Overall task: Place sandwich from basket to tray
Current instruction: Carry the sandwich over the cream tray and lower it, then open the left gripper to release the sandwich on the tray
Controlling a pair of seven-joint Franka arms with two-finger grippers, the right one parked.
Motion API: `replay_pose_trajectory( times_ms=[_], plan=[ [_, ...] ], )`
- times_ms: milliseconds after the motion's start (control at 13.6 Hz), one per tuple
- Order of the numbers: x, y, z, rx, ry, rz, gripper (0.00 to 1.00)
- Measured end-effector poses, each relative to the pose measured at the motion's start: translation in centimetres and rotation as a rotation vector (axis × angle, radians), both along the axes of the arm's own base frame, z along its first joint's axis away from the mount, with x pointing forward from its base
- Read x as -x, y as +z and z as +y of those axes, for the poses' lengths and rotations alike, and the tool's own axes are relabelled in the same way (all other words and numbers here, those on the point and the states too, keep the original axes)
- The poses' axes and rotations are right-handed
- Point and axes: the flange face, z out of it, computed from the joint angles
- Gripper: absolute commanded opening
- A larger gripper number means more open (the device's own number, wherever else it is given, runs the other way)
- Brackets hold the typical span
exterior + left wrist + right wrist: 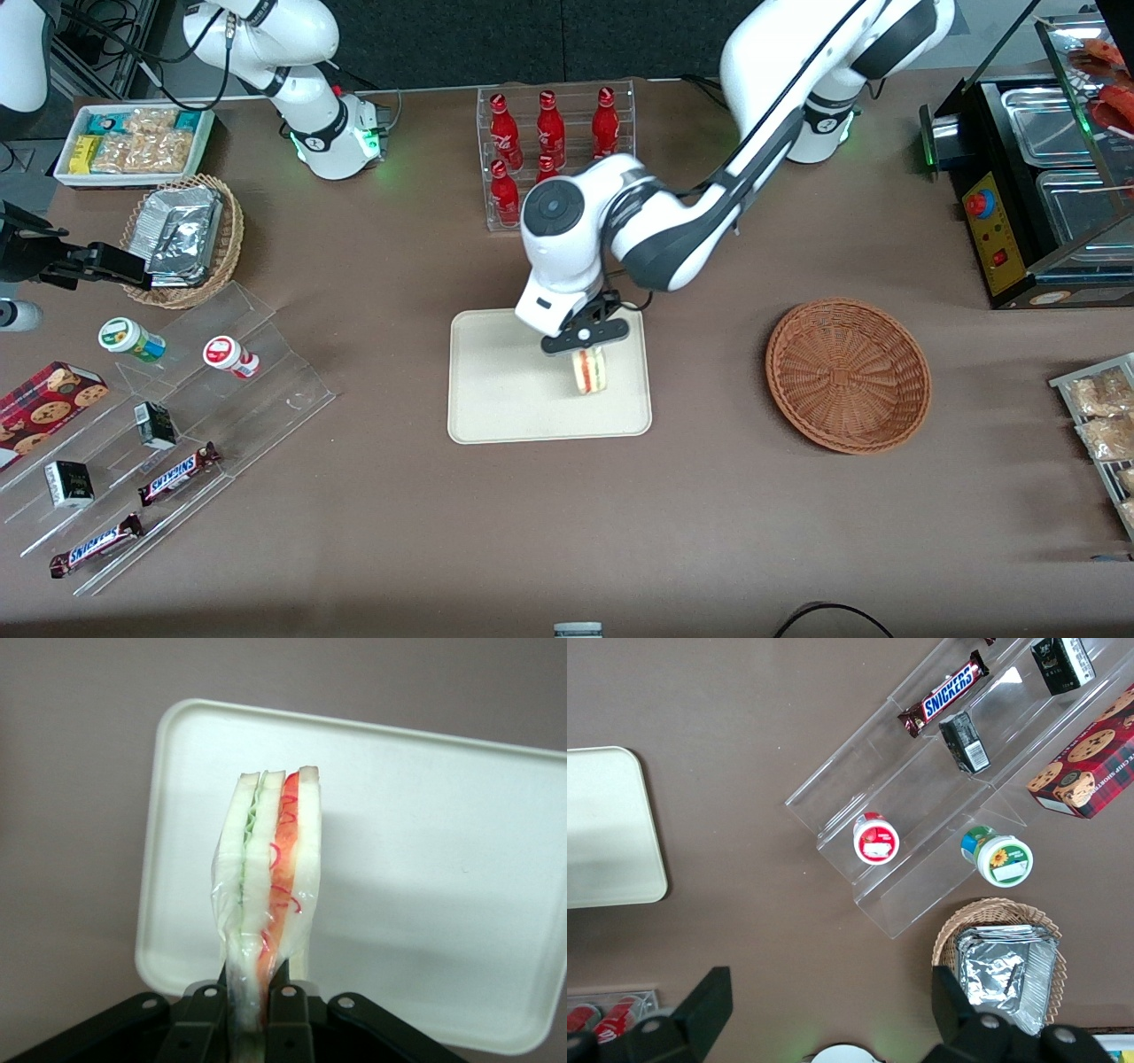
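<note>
- Left arm's black two-finger gripper [588, 347] sits over the flat cream rectangular tray with rounded corners and low rim [496, 390], at the tray's end nearer the working arm.
- Gripper fingers [285, 1014] are clamped on the small triangular wedge sandwich of pale white bread with red-orange and green filling [589, 370]; wrist view shows the two fingers pinching the wedge's lower end from both faces, clear wrap visible around it [270, 895].
- Sandwich hangs on edge below the gripper, layers facing the wrist camera: green layer on one side, red-orange on the other, bread between and outside.
- In the front view the sandwich overlaps the tray surface; cannot tell whether it touches the tray or is just above it.
- Round shallow reddish-brown woven wicker basket [848, 375] sits on the brown table [709, 523], well apart from the tray toward the working arm's end; nothing visible in it.
- Clear acrylic rack of red bottles [554, 146] stands farther from the front camera than the tray.
- Toward the parked arm's end: lighter tan wicker basket with silver foil packets [183, 237], clear stepped display stand [177, 434] with two Snickers bars [180, 473], small dark cartons and two lidded cups, plus a red plaid cookie box [44, 409].
- White bin of snack packets [133, 146] at the parked arm's corner.
</note>
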Motion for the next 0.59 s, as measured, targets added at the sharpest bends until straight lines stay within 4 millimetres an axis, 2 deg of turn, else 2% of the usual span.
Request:
replay_pose_trajectory(
  times_ms=[221, 442, 516, 589],
  plan=[
    [0.1, -4.5, -1.4, 0.017, -0.038, -0.036, 0.00],
    [1.3, -7.1, -2.4, 0.002, -0.070, -0.025, 0.00],
    [1.5, -7.4, -2.5, -0.002, -0.074, -0.022, 0.08],
    [1.5, -7.6, -2.5, -0.004, -0.076, -0.022, 0.65]
  ],
)
